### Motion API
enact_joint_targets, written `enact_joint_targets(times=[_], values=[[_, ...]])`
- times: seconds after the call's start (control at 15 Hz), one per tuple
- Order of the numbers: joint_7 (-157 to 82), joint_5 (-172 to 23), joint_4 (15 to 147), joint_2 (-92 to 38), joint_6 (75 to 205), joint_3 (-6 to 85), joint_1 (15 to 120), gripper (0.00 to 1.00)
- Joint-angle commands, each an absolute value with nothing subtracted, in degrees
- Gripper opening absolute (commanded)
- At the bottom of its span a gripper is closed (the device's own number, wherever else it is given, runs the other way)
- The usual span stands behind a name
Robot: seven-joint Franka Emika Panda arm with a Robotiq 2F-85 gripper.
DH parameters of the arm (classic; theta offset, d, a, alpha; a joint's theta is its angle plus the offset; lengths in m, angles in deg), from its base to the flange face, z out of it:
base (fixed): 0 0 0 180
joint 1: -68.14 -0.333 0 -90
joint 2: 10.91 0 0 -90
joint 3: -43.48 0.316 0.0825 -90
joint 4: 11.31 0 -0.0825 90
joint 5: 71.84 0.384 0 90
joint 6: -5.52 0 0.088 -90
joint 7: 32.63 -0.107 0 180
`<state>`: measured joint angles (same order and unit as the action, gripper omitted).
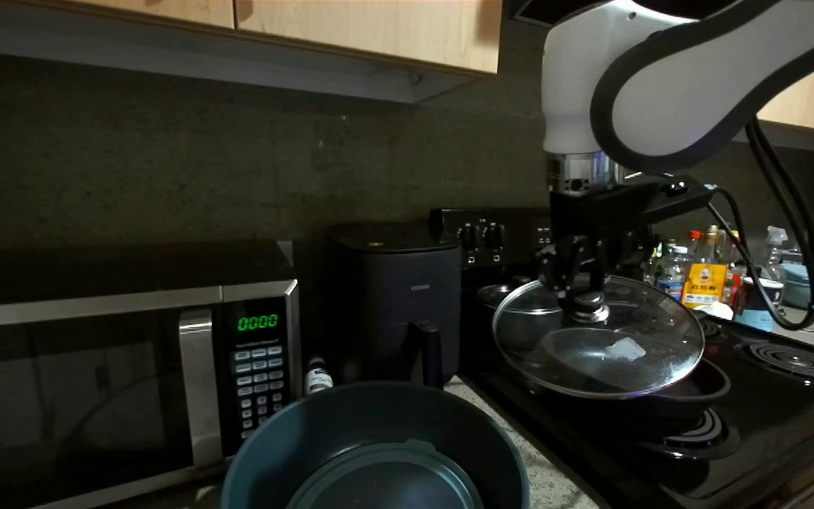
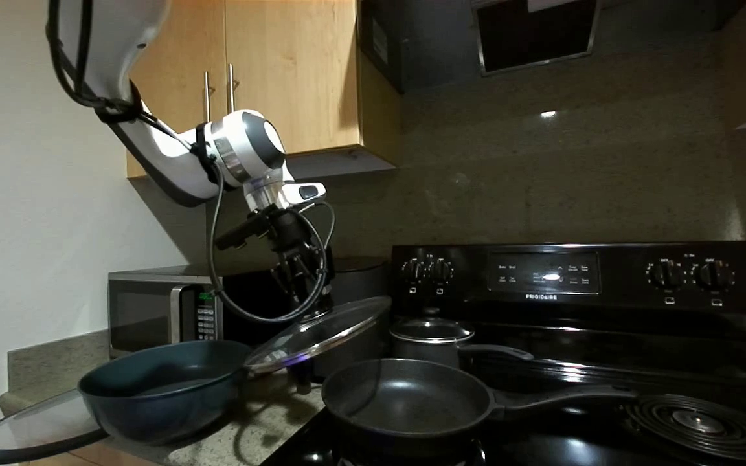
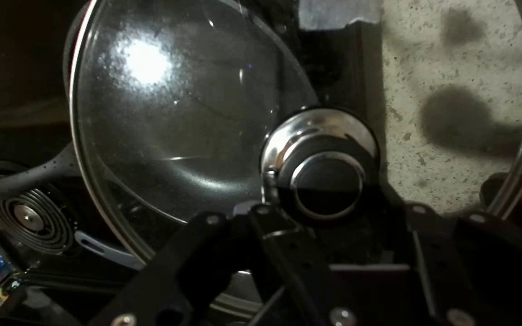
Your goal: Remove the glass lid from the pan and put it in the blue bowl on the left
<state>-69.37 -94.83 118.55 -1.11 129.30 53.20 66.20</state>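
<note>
While glass lid [image 1: 594, 353] hangs tilted, tool [image 1: 584, 292] clamped on knob [image 3: 326, 183]

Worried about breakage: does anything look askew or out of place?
The round, metal-rimmed clear glass lid hangs tilted, not level, from the black fingered end effector. Another round, dark-rimmed, glass-looking lid seems to jut precariously beyond the speckled stone counter.

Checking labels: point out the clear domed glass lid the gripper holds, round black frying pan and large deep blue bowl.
Glass lid [image 3: 326, 175]: wrist view, knob top.
Frying pan [image 2: 408, 406]: an exterior view, inside bottom.
Bowl [image 2: 169, 412]: an exterior view, outer wall.
</note>
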Motion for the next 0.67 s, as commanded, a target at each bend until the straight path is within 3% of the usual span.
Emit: enact_joint_targets(times=[0.0, 0.07, 0.13, 0.6], values=[[-69.34, -94.95, 118.48, -1.12, 129.21, 52.81, 66.07, 0.49], [-69.34, -95.00, 118.48, -1.12, 129.22, 52.67, 66.17, 0.49], [-69.34, -95.00, 118.48, -1.12, 129.22, 52.61, 66.20, 0.24], [-66.54, -103.60, 106.24, -8.90, 125.53, 59.12, 59.10, 0.24]])
